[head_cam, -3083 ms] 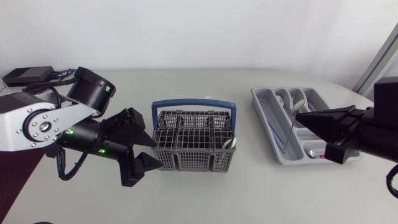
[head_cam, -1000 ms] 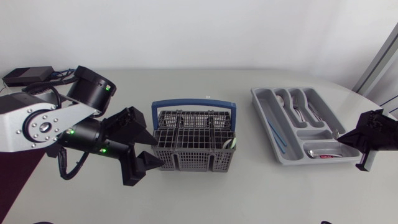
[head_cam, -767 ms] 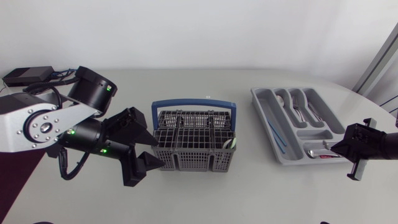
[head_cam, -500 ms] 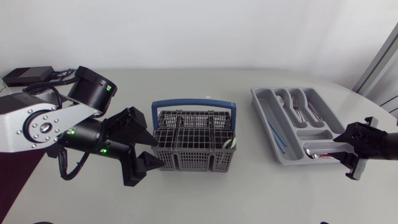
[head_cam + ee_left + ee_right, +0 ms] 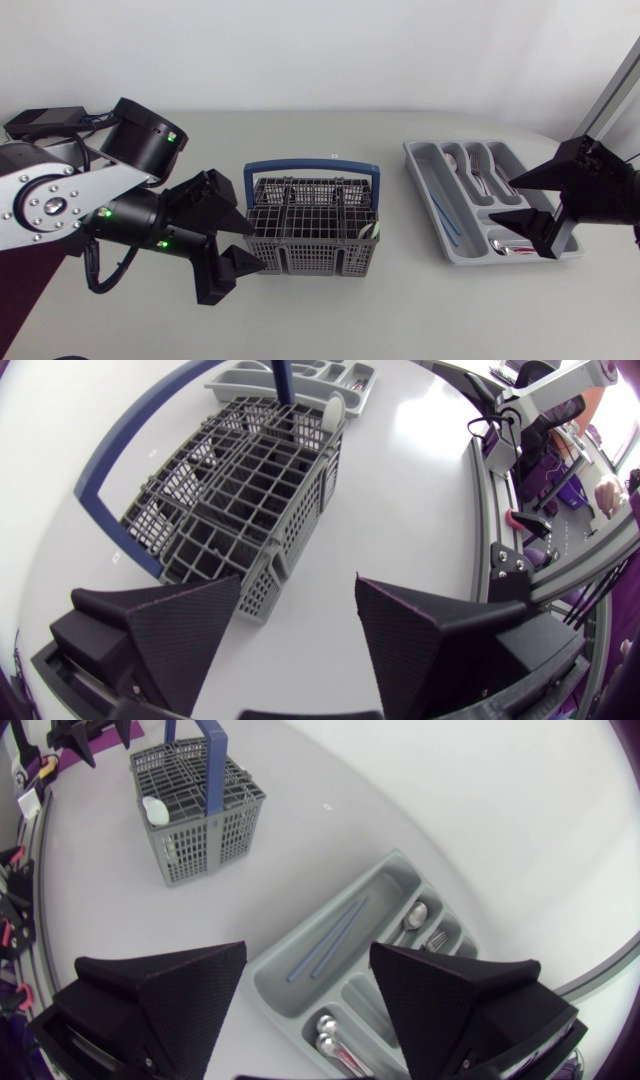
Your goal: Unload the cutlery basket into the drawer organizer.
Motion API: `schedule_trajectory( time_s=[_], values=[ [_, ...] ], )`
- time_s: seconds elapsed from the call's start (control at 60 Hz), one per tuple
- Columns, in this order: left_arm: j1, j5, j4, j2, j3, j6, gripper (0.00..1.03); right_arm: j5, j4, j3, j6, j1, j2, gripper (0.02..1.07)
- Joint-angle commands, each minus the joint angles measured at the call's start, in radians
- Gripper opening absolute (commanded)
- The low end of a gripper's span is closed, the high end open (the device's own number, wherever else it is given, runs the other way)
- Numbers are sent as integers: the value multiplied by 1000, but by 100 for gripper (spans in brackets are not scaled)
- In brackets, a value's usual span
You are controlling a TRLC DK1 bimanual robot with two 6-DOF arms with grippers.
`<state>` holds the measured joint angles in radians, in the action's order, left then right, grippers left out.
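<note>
My right gripper (image 5: pixel 502 200) hangs open and empty over the organizer (image 5: pixel 428 170). My left gripper (image 5: pixel 255 247), also open, sits beside the basket (image 5: pixel 310 240) mid-table. I should first move my left gripper right, across the basket, to the pale spoon (image 5: pixel 372 231) in the basket's corner nearest the organizer. No writing is readable.

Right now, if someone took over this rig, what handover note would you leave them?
Left pincer: open, empty, at the cutlery basket's near corner.
Right pincer: open, empty, above the drawer organizer.
Done: metal cutlery and two blue sticks lie in organizer compartments.
Left: at least one pale utensil stands in the basket; the other cells are hard to see into.
</note>
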<state>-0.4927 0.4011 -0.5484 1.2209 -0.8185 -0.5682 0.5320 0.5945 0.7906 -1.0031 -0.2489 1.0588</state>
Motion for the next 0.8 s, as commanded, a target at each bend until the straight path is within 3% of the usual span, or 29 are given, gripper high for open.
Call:
schedule_trajectory(
  time_s=[0.0,0.283,0.583,0.783],
  values=[
    [-61,-30,-4,20,-67,60,98,2,-10,-30,150,54,0,92],
    [-225,-212,50,173,-214,214,98,-27,-55,-97,376,166,-14,93],
    [-349,-421,54,344,-352,315,97,-33,-48,-108,452,168,-37,93],
    [-377,-469,-8,434,-464,366,97,-33,-44,-119,497,168,-48,93]
  ],
)
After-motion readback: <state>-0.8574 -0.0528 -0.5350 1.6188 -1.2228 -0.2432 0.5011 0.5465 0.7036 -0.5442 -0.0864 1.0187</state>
